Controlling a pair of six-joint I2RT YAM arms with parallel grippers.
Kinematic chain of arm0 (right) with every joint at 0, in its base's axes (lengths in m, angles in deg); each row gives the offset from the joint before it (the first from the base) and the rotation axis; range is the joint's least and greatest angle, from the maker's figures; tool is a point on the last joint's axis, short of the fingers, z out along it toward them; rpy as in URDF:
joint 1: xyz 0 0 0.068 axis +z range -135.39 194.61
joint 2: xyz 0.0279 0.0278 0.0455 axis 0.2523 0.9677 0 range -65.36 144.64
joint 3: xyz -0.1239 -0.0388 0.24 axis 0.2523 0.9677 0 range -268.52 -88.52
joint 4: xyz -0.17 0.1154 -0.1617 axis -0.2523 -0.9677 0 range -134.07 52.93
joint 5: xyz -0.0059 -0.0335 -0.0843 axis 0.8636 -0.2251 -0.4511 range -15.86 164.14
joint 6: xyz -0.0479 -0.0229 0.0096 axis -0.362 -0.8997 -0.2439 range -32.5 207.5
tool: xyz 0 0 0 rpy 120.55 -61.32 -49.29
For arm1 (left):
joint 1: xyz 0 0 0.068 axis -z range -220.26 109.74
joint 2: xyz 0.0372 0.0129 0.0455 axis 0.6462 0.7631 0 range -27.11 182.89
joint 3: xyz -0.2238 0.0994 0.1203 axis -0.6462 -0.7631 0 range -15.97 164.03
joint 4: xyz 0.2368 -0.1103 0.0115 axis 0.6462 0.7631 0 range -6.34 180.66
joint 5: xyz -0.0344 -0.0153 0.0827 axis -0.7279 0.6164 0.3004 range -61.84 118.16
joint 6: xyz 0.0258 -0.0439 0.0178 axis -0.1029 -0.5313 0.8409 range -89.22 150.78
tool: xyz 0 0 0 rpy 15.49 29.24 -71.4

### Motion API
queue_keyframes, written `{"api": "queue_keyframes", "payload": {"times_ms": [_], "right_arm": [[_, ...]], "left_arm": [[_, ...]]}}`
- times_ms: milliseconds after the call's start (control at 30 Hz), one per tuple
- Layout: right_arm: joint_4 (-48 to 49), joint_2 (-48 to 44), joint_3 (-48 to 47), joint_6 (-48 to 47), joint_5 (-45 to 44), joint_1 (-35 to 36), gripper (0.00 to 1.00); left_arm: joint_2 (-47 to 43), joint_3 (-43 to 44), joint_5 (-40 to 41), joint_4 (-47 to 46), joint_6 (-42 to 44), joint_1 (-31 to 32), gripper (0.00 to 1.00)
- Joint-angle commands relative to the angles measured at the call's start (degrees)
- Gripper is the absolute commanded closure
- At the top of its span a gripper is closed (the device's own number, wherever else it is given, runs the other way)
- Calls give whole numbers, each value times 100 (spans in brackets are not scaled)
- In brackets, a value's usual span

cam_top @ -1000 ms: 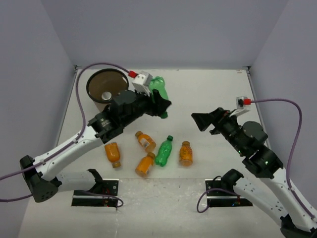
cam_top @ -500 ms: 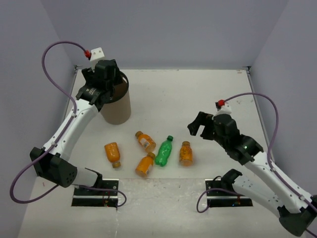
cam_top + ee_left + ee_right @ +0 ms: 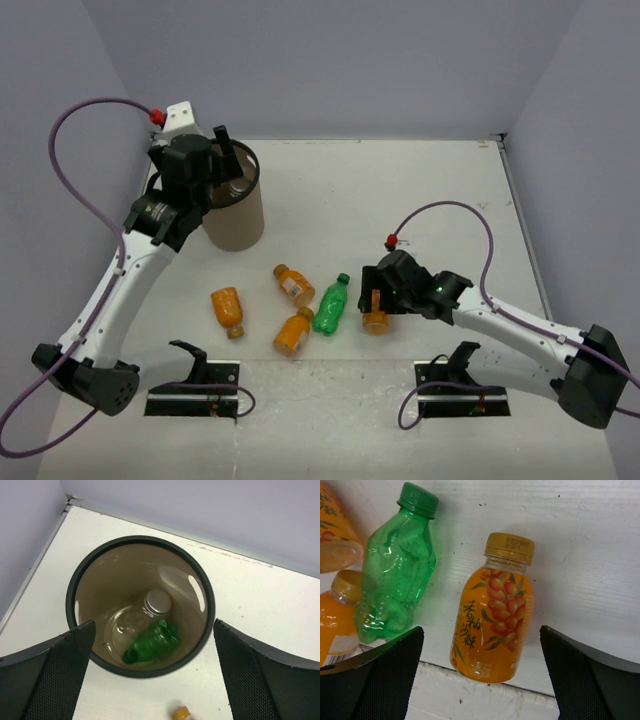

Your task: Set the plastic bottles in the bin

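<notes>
Now, my left pincer (image 3: 154, 624) hangs above the bin (image 3: 140, 539), its jaws spread wide and holding nothing. At the bottom of the bin I see a green bottle (image 3: 150, 642) lying against a clear bottle (image 3: 131, 625) with a pale cap. The bin stands at the far left of the table (image 3: 400, 190). My right pincer (image 3: 480, 629) is low over the table, also released, with one finger on each side of an orange bottle (image 3: 492, 615); a gap shows on both sides. Just beside it lies a second green bottle (image 3: 395, 585). To the left of that one lie the far orange bottle (image 3: 294, 284), the near orange bottle (image 3: 294, 332) and the leftmost orange bottle (image 3: 228, 310).
</notes>
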Motion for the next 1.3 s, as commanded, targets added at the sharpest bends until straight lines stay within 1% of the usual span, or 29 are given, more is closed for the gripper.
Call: {"api": "queue_keyframes", "payload": {"times_ms": [0, 33, 100, 133, 200, 233, 267, 300, 333, 367, 400, 467, 500, 533, 567, 600, 633, 667, 700, 733, 767, 800, 833, 900, 967, 1033, 1100, 1167, 1267], "right_arm": [[190, 334, 102, 293, -15, 86, 1], [209, 614, 110, 311, 3, 182, 2], [191, 897, 102, 381, -137, 279, 7], [156, 1142, 110, 442, -199, 349, 12], [60, 1363, 84, 548, -453, 411, 21], [-2, 1538, 58, 592, -506, 463, 34], [24, 1575, 49, 601, -515, 481, 44], [42, 1575, 32, 601, -516, 525, 58], [68, 1427, 14, 610, -516, 543, 79], [94, 1295, 5, 627, -524, 569, 100], [77, 1128, -21, 619, -594, 613, 100], [94, 496, -74, 462, -673, 613, 100], [173, 233, -100, 139, -735, 613, 100], [261, -370, -109, -82, -666, 613, 100], [401, -715, -109, -337, -621, 613, 100], [785, -1076, -66, -905, -308, 613, 100], [1041, -1462, -4, -1198, -26, 613, 100], [1627, -2284, 75, -1522, 316, 613, 100], [1955, -2701, 302, -2039, 711, 605, 100], [2245, -3097, 426, -2244, 1698, 605, 100], [2813, -3779, 549, -2464, 2178, 605, 100], [2993, -4030, 707, -2510, 2548, 613, 100], [3082, -4206, 734, -2528, 2952, 605, 100], [2987, -4331, 569, -2598, 3201, 605, 100], [2838, -4261, 454, -2642, 3569, 605, 100], [2697, -4077, 278, -2695, 3685, 613, 100], [2617, -3945, 207, -2704, 3668, 605, 100], [2643, -3883, 225, -2712, 3598, 605, 100], [2635, -3787, 199, -2730, 3475, 605, 100]], "left_arm": [[-563, -287, -488, 89, 170, 121, 0], [-738, -357, -567, 107, 170, 129, 0], [-880, -560, -735, 124, 170, 147, 0], [-976, -630, -848, 159, 196, 156, 0], [-1056, -692, -1033, 168, 240, 156, 0], [-1091, -736, -1260, 168, 284, 156, 0], [-1100, -762, -1384, 177, 302, 164, 0], [-1100, -780, -1551, 168, 311, 165, 0], [-1109, -850, -1874, 142, 293, 182, 0], [-1117, -885, -2017, 107, 284, 217, 0], [-1152, -938, -2332, 55, 250, 252, 0], [-1205, -1096, -2676, -200, 188, 471, 0], [-1249, -1166, -2895, -314, 101, 594, 0], [-1258, -1315, -3393, -672, 65, 882, 0], [-1267, -1386, -3685, -884, 4, 1051, 0], [-1241, -1552, -4410, -1400, -110, 1348, 0], [-1223, -1658, -4861, -1701, -172, 1473, 0], [-1188, -1755, -5223, -2034, -242, 1596, 0], [-1118, -1895, -5827, -2290, -295, 1719, 0], [-1091, -1966, -6103, -2867, -313, 1990, 0], [-1056, -2019, -6323, -3151, -331, 2141, 0], [-969, -2098, -6812, -3450, -357, 2290, 0], [-925, -2142, -7061, -4105, -375, 2596, 0], [-811, -2169, -7308, -4671, -358, 2992, 0], [-775, -2195, -7301, -4980, -296, 3178, 0], [-731, -2256, -7265, -5411, -348, 3346, 0], [-617, -2265, -7274, -5762, -480, 3442, 3], [-494, -2248, -7292, -5991, -576, 3548, 11], [-336, -2169, -7283, -5976, -577, 3653, 20]]}}
